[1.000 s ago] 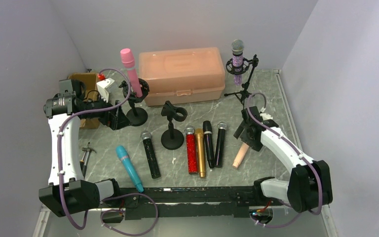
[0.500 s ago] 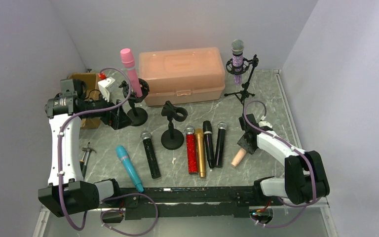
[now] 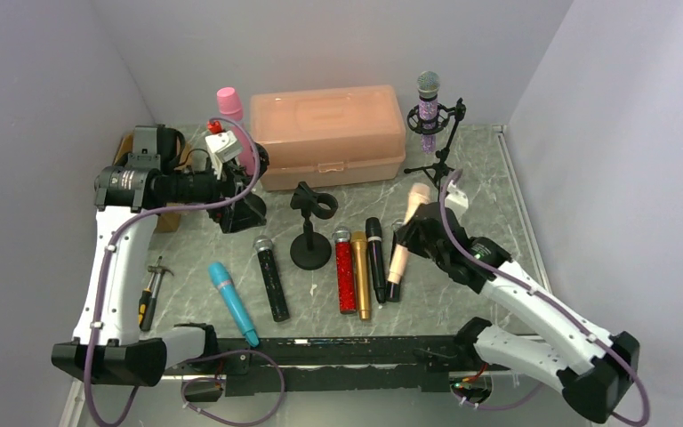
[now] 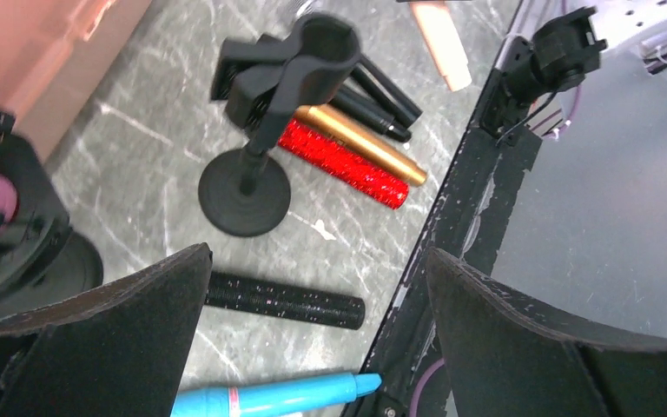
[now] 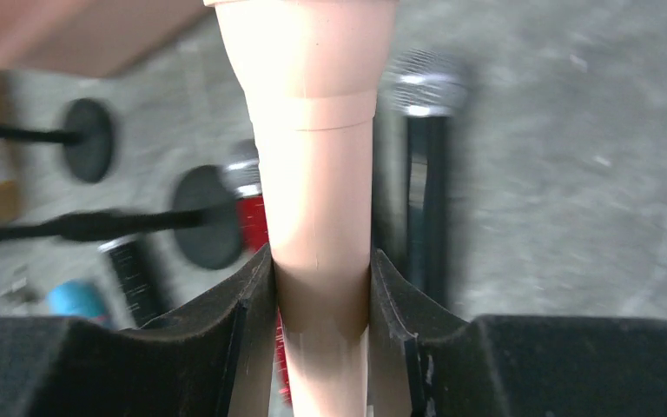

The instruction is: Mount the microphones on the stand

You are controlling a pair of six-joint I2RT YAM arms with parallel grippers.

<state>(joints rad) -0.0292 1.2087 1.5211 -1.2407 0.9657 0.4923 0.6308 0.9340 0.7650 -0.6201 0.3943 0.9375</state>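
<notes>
My right gripper (image 3: 404,240) is shut on the peach microphone (image 3: 406,233) and holds it off the table, over the black microphones (image 3: 375,258). In the right wrist view the peach microphone (image 5: 317,174) sits between both pads (image 5: 247,304). An empty black stand (image 3: 310,233) is left of it, also in the left wrist view (image 4: 280,95). The red glitter (image 3: 345,271), gold (image 3: 361,276), another black (image 3: 271,278) and teal (image 3: 233,302) microphones lie flat. The pink microphone (image 3: 228,100) and the purple glitter one (image 3: 428,111) sit in stands. My left gripper (image 4: 317,261) is open and empty beside the pink microphone's stand.
A peach plastic case (image 3: 329,133) stands at the back. A small tool (image 3: 151,289) lies at the left edge and a brown box (image 3: 133,142) sits behind my left arm. A black rail (image 3: 347,351) runs along the front edge.
My right gripper has lifted the peach microphone off the table and carried it left, over the black microphones. My left arm has swung right, in front of the pink microphone's stand.
</notes>
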